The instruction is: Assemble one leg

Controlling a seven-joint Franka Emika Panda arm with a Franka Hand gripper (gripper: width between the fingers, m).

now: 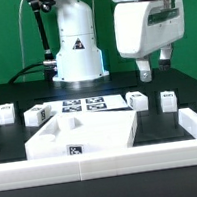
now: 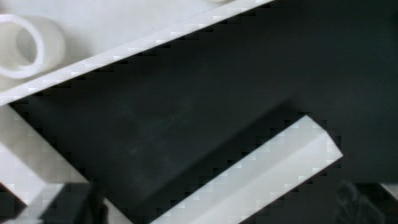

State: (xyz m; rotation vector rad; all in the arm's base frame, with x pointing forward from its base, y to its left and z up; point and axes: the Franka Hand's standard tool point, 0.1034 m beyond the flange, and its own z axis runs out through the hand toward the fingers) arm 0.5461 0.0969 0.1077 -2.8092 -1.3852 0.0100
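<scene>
Nearest to us in the exterior view, a low white rail (image 1: 105,164) runs along the front edge of the black bench (image 1: 15,95). Just behind it lies the large white panel (image 1: 91,134), flat on the bench, with a small tag on its near face.

Behind the panel we count four small white blocks in a loose row, each resting on the bench and apart from the panel. The leftmost leg (image 1: 5,114) and the second leg (image 1: 34,115) sit toward the exterior view's left. The third leg (image 1: 137,99) and the rightmost leg (image 1: 168,99) sit toward its right. Between the two pairs lies the marker board (image 1: 84,105).

Further back stands the robot's white base (image 1: 76,44). The tool (image 1: 155,69) hangs high and nearer to us than the two right-hand legs and touches neither. Its fingers (image 1: 146,73) are spread, with nothing between them.

The wrist view is blurred. We make out dark bench, a pale slanted slab (image 2: 267,165) and a white ring (image 2: 18,45), but we cannot tell what these are.
</scene>
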